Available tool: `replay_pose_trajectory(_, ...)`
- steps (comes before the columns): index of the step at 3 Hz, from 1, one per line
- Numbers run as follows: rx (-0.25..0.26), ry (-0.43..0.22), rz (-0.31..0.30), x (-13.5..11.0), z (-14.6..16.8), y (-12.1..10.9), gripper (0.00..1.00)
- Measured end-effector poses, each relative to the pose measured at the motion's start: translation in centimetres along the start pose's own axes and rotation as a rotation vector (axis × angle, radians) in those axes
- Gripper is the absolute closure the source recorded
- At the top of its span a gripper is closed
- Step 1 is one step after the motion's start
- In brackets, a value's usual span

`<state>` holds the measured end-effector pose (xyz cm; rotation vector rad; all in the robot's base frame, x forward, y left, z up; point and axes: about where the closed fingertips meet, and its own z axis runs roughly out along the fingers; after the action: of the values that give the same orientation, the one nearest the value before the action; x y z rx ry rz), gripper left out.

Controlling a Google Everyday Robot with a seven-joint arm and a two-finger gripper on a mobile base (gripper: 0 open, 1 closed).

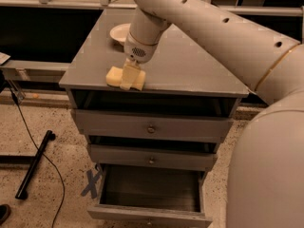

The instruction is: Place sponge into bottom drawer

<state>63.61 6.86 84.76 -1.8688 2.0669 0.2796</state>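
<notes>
You see the gripper (pixel 127 83) at the front edge of the cabinet top (pixel 190 68), left of the middle. It is clamped on the sponge (pixel 113 76): one pale finger (pixel 128 75) runs down the sponge's front face, and the other is hidden behind the foam. The sponge sits right at the lip of the top, and you cannot tell whether it rests on the wood or hangs just above it.

Well below, the bottom drawer (pixel 152 190) stands pulled out, with a dark inside. Its front panel is cut off by the lower edge of the view. The two upper drawers (pixel 151 126) are shut, each with a small knob.

Behind the wrist, a bowl (pixel 118 32) sits on the back of the cabinet top, with its right side covered by the arm (pixel 213 37). The arm and the robot's body fill the whole right side and hide the cabinet's right flank.

On the speckled floor to the left lie a black bar (pixel 33 166), a thin cable (pixel 28 132) and a blue taped cross (pixel 91 182).
</notes>
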Motion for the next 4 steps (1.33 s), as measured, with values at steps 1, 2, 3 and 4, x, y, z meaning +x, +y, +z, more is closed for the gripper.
replay_pose_trajectory(1, 0.028, -0.064, -0.018, 0.3, -3.6, 1.9, 0.98)
replay_pose_trajectory(2, 0.075, -0.117, -0.047, 1.8, -8.0, 5.1, 1.00)
replay_pose_trajectory(3, 0.094, -0.110, -0.024, 3.6, -9.2, 5.4, 1.00)
replay_pose_trajectory(4, 0.091, -0.110, -0.029, 3.3, -9.1, 5.4, 1.00)
